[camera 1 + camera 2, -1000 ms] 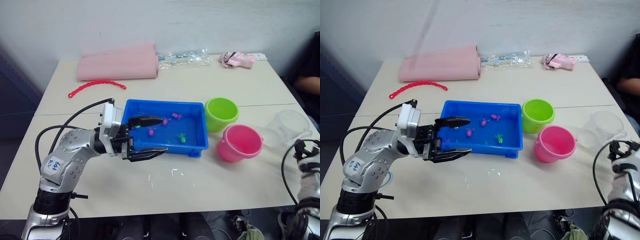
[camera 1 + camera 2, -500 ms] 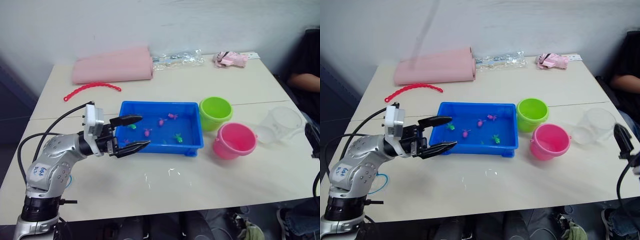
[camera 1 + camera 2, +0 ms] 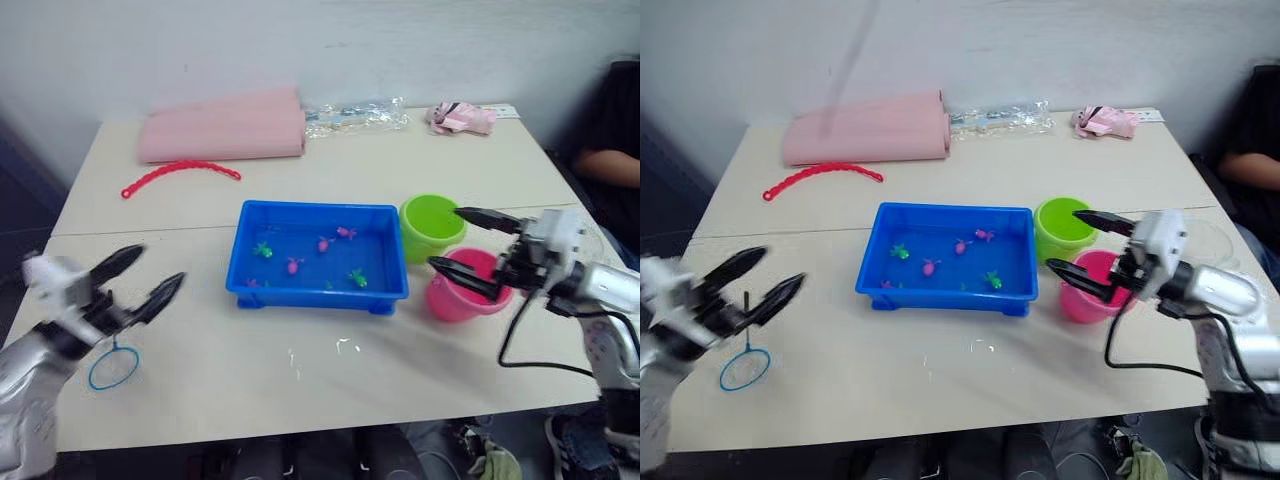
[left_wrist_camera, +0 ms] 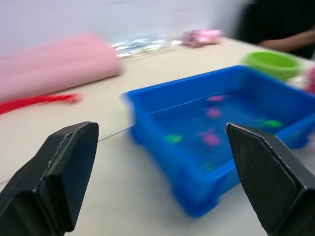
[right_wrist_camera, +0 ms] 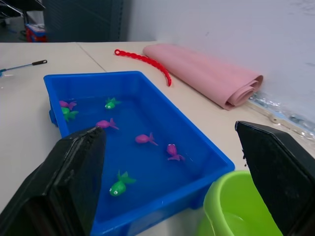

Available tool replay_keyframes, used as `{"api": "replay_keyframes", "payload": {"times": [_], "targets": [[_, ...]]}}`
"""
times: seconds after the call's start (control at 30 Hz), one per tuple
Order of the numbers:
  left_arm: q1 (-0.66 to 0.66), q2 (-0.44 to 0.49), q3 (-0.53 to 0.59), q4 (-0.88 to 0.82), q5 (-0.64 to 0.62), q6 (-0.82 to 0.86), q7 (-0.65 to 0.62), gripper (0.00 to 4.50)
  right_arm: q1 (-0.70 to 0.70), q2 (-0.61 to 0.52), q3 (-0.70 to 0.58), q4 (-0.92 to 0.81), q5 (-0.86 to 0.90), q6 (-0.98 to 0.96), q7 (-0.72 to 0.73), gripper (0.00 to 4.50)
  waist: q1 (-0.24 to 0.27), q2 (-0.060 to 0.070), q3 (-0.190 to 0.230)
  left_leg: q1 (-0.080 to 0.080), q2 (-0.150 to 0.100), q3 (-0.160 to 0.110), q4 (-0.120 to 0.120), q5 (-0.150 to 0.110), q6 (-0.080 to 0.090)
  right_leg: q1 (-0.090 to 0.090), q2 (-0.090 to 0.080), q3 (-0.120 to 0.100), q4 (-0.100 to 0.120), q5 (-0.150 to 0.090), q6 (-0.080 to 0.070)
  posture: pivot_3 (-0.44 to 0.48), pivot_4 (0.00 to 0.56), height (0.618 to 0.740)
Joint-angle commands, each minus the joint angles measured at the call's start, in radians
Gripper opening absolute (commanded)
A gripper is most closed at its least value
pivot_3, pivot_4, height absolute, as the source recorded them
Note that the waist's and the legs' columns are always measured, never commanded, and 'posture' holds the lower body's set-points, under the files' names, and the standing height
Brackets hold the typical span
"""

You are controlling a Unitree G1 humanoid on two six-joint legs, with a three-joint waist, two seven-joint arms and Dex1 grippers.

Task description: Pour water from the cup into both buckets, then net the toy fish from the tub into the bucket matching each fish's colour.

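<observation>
Around the shallow bright blue plastic tub (image 3: 318,254) I'm seeing a rolled pink mat (image 3: 222,128), a red beaded strip (image 3: 180,174), a crinkly clear wrapper (image 3: 357,113) and a small pink cloth bundle (image 3: 460,117), all lying toward the far edge of the beige table (image 3: 330,380). Tiny pink and green plastic fish (image 5: 145,139) are sitting in the tub's water. The lime green round pail (image 3: 432,226) is standing just beside the tub, and the hot pink pail (image 3: 462,291) is right next to it.

My right gripper (image 3: 470,243) is hovering over the two pails, fingers spread wide and holding nothing. My left gripper (image 3: 138,282) is hanging off to the tub's left, also spread and empty. The small blue-rimmed net (image 3: 745,366) is lying flat on the table just below it.

A plain pale wall is running behind the table, and a person in dark clothes (image 3: 610,130) is sitting at the right.
</observation>
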Motion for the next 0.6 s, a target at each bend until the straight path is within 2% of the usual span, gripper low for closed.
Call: {"api": "replay_keyframes", "payload": {"times": [0.03,0.17,0.23,0.27,0.33,0.37,0.47,0.6], "targets": [[0.166,-0.067,0.227,-0.035,0.0,-0.084,0.055,4.5,-0.067,0.033,0.062,0.049,-0.035,-0.035,0.056,4.46,0.002,-0.001,0.0,0.0,0.0,0.0,0.0,0.0,-0.001,0.0,0.0,0.0,-0.001,0.0,-0.001,0.0,0.15,0.74],[0.32,-0.163,0.344,-0.032,-0.029,-0.104,0.091,4.5,-0.108,0.069,0.106,0.091,-0.037,-0.048,0.109,4.46,0.004,-0.001,0.001,-0.002,-0.002,-0.006,0.0,-0.001,0.002,0.004,-0.004,-0.007,-0.005,0.0,0.0,0.0,0.15,0.74],[0.397,-0.215,0.38,-0.022,-0.018,-0.088,0.131,4.5,-0.119,0.089,0.123,0.098,-0.039,-0.051,0.122,4.46,-0.008,0.003,0.002,-0.004,-0.011,-0.03,-0.003,0.0,0.01,0.022,-0.012,-0.035,-0.014,0.001,0.001,0.0,0.15,0.74],[0.429,-0.233,0.386,-0.018,-0.015,-0.059,0.155,4.5,-0.122,0.096,0.127,0.101,-0.043,-0.057,0.126,4.46,-0.016,0.005,0.003,-0.004,-0.014,-0.037,-0.005,0.002,0.011,0.027,-0.014,-0.042,-0.014,0.001,0.002,0.0,0.15,0.74],[0.462,-0.248,0.383,-0.02,-0.026,-0.02,0.18,4.5,-0.12,0.102,0.127,0.104,-0.048,-0.066,0.136,4.46,-0.015,0.004,0.005,-0.014,-0.031,-0.074,-0.004,0.011,0.013,0.037,-0.021,-0.08,-0.015,-0.002,0.006,0.0,0.15,0.74],[0.476,-0.254,0.377,-0.026,-0.03,-0.015,0.185,4.5,-0.102,0.098,0.125,0.092,-0.04,-0.072,0.156,4.46,-0.005,0.004,0.005,-0.013,-0.03,-0.071,0.0,0.013,0.008,0.033,-0.021,-0.074,-0.009,-0.001,0.007,0.0,0.15,0.74],[0.504,-0.261,0.357,-0.055,-0.044,0.047,0.227,4.5,-0.012,0.07,0.111,0.031,-0.023,-0.095,0.217,4.46,0.055,0.004,0.008,-0.013,-0.03,-0.067,0.001,0.01,0.006,0.033,-0.022,-0.068,-0.016,-0.003,0.008,0.0,0.15,0.74],[0.478,-0.225,0.318,-0.096,-0.099,0.13,0.258,4.5,0.073,0.046,0.086,-0.014,-0.035,-0.155,0.249,4.46,0.061,0.004,0.007,-0.013,-0.027,-0.067,-0.001,0.007,0.005,0.031,-0.029,-0.064,-0.024,0.0,0.005,0.0,0.15,0.74]]}}
